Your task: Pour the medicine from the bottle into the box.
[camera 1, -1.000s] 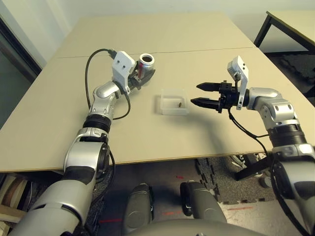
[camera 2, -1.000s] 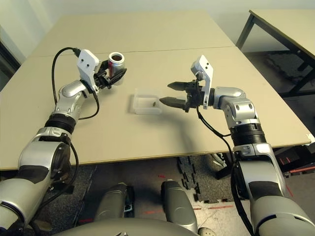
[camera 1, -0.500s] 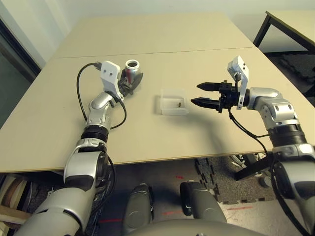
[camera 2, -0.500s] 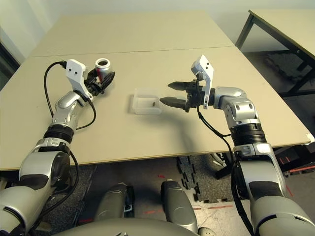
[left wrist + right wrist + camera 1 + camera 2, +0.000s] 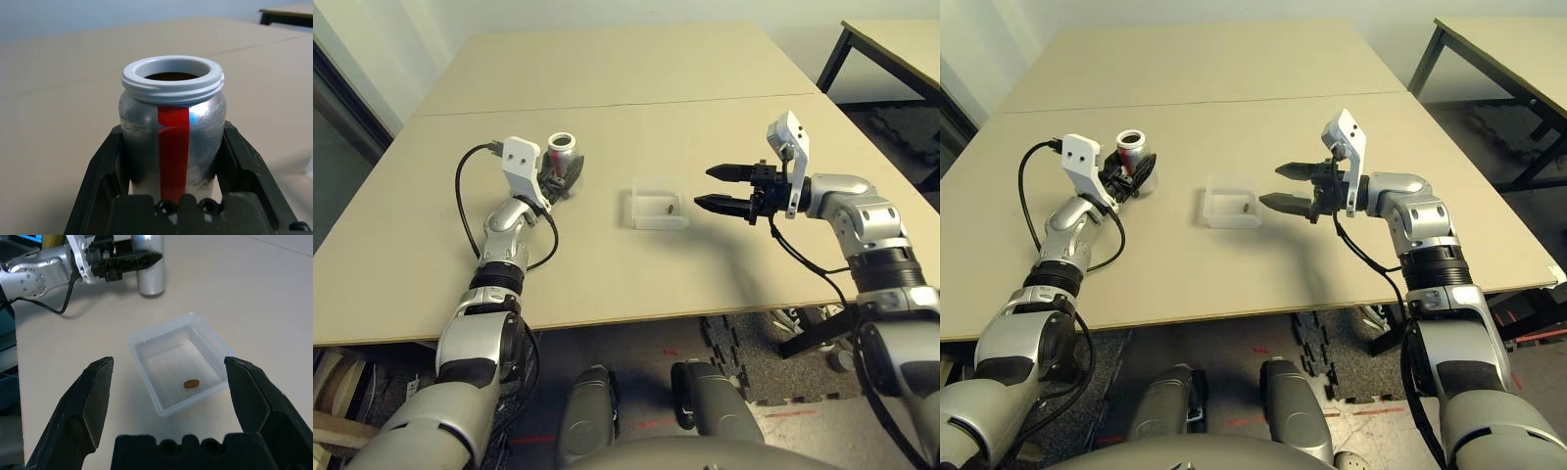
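On the near half of the pale beige wooden table (image 5: 607,284), the small shallow square box of clear translucent plastic (image 5: 659,204) is seen resting flat, roughly midway between the two arms. Inside it, toward the side facing the right arm, the tiny brownish medicine capsule (image 5: 191,384) is seen lying on the floor of the box.

Just beside the box, on its right, the right gripper (image 5: 719,190) is held above the table surface, apart from the box and touching nothing. Its two black fingers (image 5: 93,401) are spread wide and pointed toward the box, so that in the right wrist view the box and the capsule are framed between them.

Well apart from the box, on its left and slightly farther back, the small silvery-grey cylindrical pill bottle with a red stripe and a white threaded rim (image 5: 173,132) is found upright, with its mouth uncovered and facing up. It is pinched on both sides by the black fingers (image 5: 105,171) of the left gripper (image 5: 560,172), which are pressed against its body around the middle. In the right wrist view the base of the bottle is seen at or just above the table; contact cannot be told.

Beyond the bottle, a seam (image 5: 636,104) is seen running across the table.
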Robot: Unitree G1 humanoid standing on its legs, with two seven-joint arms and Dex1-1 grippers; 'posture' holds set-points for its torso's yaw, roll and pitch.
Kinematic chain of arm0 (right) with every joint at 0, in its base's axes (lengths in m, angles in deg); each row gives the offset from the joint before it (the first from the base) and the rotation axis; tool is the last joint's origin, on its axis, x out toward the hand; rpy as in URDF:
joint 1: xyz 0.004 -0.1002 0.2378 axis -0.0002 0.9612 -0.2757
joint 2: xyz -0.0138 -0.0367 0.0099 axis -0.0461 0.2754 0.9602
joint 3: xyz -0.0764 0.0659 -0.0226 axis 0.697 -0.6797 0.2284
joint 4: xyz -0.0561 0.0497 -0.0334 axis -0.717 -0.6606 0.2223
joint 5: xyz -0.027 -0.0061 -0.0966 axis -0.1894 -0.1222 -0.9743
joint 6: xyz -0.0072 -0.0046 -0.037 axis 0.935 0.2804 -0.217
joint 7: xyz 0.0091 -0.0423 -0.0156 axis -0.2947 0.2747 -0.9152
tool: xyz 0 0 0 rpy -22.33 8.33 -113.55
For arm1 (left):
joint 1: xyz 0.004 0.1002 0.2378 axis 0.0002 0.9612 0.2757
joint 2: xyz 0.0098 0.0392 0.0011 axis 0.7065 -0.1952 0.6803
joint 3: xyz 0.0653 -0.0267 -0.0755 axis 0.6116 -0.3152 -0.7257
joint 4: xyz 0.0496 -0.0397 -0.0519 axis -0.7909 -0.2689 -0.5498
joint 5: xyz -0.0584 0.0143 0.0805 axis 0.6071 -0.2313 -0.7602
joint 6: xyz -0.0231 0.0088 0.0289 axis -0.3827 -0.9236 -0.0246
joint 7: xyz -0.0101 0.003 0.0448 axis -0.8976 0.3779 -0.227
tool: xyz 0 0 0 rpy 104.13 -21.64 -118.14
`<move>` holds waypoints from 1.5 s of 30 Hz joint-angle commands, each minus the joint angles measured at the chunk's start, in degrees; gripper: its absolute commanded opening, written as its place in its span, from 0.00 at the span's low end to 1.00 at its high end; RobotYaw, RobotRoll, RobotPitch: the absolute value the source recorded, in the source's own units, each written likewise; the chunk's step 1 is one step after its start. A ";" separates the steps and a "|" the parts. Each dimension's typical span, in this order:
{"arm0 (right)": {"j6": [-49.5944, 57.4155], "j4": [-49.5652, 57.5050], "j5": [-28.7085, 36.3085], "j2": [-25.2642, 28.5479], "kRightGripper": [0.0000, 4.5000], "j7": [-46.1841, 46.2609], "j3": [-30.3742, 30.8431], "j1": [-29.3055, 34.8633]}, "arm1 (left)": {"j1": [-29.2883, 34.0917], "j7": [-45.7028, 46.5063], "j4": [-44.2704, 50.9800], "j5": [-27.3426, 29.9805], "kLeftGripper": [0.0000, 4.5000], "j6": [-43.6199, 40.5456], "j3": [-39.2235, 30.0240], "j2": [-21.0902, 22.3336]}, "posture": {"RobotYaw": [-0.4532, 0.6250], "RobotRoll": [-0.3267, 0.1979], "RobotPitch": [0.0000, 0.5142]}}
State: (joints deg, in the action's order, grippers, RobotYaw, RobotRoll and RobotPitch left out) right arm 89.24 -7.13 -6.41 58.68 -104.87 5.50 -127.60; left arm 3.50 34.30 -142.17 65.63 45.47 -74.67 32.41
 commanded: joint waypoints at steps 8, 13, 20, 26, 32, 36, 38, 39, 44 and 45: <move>0.30 0.77 -0.15 0.50 1.00 0.20 0.27 0.18 | 1.18 0.04 -1.29 1.17 0.58 0.27 -0.77 -0.60 | 0.35 0.62 0.17; 0.23 0.64 -0.19 0.62 1.00 0.05 0.27 0.05 | 1.53 -0.34 -0.98 1.77 0.58 0.01 -0.79 -0.87 | 0.35 0.62 0.16; 0.10 0.33 -0.29 0.52 1.00 -0.09 0.43 -0.30 | 2.50 -0.43 -1.00 1.70 0.89 0.02 -0.68 -0.74 | 0.35 0.62 0.16; -0.09 0.04 -0.42 0.38 1.00 -0.20 0.60 -0.62 | 3.85 -0.17 0.44 1.60 1.00 0.35 -0.52 -0.83 | 0.36 0.62 0.15; -0.30 -0.23 -0.50 0.09 1.00 -0.24 0.71 -0.81 | 6.68 -0.41 4.48 2.54 1.00 -0.40 -0.81 -0.91 | 0.36 0.62 0.14; -0.56 -0.79 -0.59 -0.19 1.00 -0.24 0.77 -1.12 | 8.78 -0.82 8.17 3.68 1.00 -2.15 -0.87 -0.83 | 0.37 0.62 0.14; -0.78 -1.16 -0.71 -0.43 1.00 -0.31 0.92 -1.12 | 10.10 -0.95 10.62 4.23 1.00 -3.19 -0.75 -0.76 | 0.38 0.62 0.14; -0.90 -1.31 -0.77 -0.58 1.00 -0.32 1.01 -1.06 | 10.90 -1.04 12.09 4.46 1.00 -3.79 -0.63 -0.76 | 0.38 0.62 0.15; -1.70 -2.63 -1.10 -1.12 1.00 -0.22 1.26 -1.37 | 14.55 -1.29 19.03 4.93 1.00 -6.89 0.13 -0.74 | 0.39 0.62 0.16; -1.89 -2.97 -1.16 -1.17 1.00 -0.21 1.29 -1.48 | 15.18 -1.28 20.24 5.02 1.00 -7.51 0.27 -0.75 | 0.39 0.62 0.16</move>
State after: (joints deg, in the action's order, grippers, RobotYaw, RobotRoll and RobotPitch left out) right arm 88.13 -9.32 -6.83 57.78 -105.05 5.97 -128.52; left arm 17.49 33.28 -123.96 70.16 39.46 -74.87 31.53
